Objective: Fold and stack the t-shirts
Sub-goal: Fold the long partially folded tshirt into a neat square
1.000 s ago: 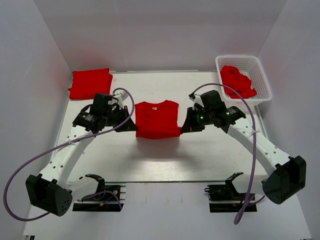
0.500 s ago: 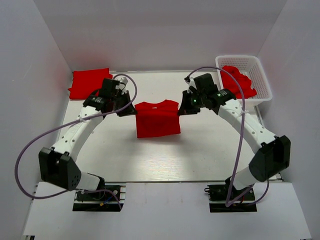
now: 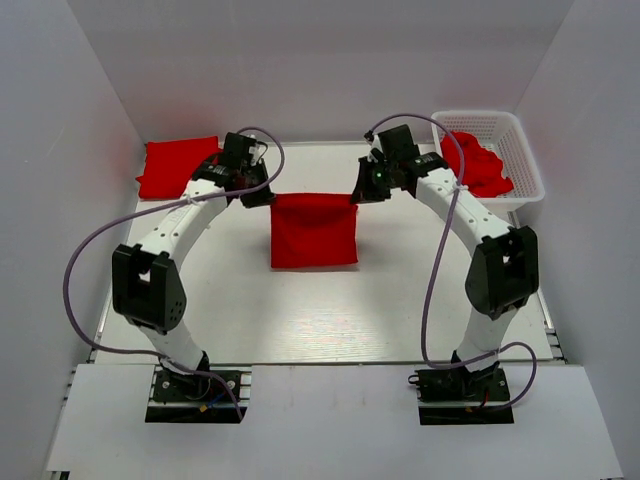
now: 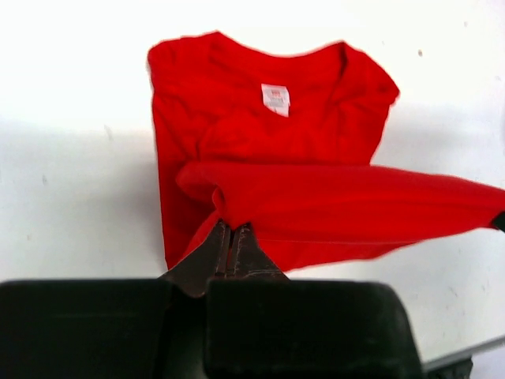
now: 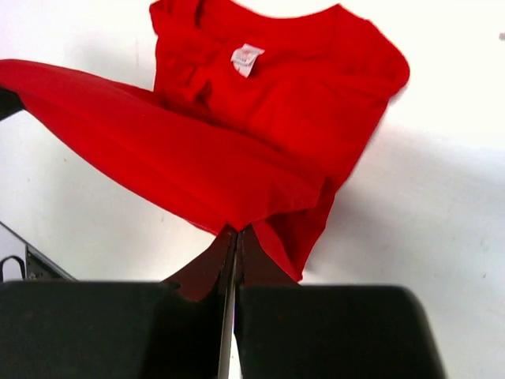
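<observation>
The centre-frame t-shirt (image 3: 313,232) has its hem carried further up-frame, now over the collar, with left gripper (image 3: 265,197) and right gripper (image 3: 358,190) each clamped on a hem corner; uneven release or the sagging middle could skew the fold.

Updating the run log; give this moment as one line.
folding | left gripper: shut on t-shirt | right gripper: shut on t-shirt | edge held above collar | folded shirt: far-left | basket: crumpled shirts

Both arms are stretching toward the far side and arching inward; the left gripper (image 3: 258,196) and right gripper (image 3: 360,190) are facing each other, well apart, jaws clamped tight.
</observation>
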Motion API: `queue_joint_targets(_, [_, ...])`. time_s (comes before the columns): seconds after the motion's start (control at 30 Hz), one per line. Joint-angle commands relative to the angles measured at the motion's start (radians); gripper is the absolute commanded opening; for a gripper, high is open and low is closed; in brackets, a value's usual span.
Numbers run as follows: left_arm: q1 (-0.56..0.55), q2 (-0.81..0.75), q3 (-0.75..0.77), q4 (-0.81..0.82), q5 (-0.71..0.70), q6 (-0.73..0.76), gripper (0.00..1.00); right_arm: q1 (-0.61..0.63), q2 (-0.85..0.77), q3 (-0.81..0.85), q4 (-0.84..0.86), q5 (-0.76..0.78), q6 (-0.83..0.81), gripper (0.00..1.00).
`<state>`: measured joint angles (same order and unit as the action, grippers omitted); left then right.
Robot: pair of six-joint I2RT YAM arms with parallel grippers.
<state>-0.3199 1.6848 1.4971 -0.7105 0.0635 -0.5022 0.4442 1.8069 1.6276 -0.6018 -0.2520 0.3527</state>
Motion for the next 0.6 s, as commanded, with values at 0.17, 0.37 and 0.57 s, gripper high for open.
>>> queue_joint_targets(0.17, [0.035, 0.147, 0.15, 0.022, -0.102, 0.013, 0.0, -0.059, 0.115, 0.129, 0.037, 0.019, 0.002, 0.0])
queue_joint_targets(0.37, [0.053, 0.262, 0.222, -0.02, -0.093, 0.022, 0.0, -0.081, 0.212, 0.184, 0.059, -0.03, 0.003, 0.0])
queue_joint_targets(0.57, [0.062, 0.3, 0.232, -0.001, -0.08, 0.022, 0.0, -0.091, 0.285, 0.209, 0.071, -0.052, 0.015, 0.0])
